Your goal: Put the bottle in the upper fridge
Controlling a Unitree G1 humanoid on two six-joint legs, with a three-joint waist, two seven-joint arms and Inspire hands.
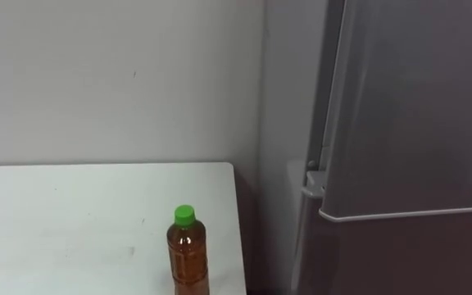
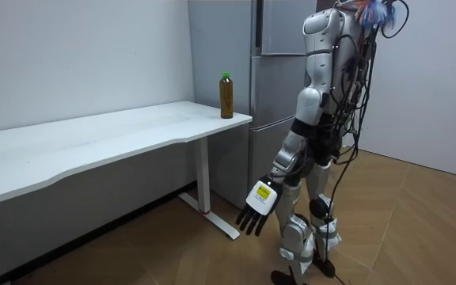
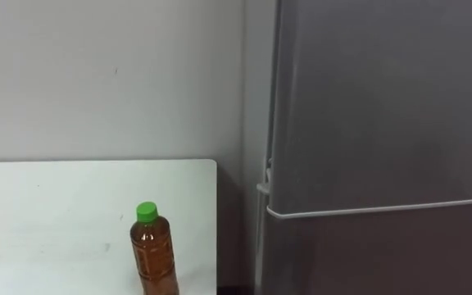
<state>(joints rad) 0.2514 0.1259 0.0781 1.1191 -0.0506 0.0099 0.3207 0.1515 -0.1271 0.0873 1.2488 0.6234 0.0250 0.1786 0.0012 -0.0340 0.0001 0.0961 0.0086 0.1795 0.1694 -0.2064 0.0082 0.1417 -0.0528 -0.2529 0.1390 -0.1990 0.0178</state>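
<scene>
The robot's left hand (image 2: 256,212) is hanging low beside its thigh in the room view, with the arm stretched down. Its fingers are lying straight and slightly spread, gripping nothing, and the back of the hand is facing the camera. The robot is standing upright on the wooden floor (image 2: 418,229), facing the fridge (image 1: 416,123) and the end of the white table (image 1: 72,213) next to it.

The bottle (image 1: 188,254) is standing upright on the table, near the edge closest to the fridge and well apart from the hand. It is holding amber liquid and wearing a green cap (image 1: 185,215).

The grey fridge is standing just beside the table against the pale wall (image 1: 113,82). All three of its doors are sitting closed, and two horizontal seams are dividing them.
</scene>
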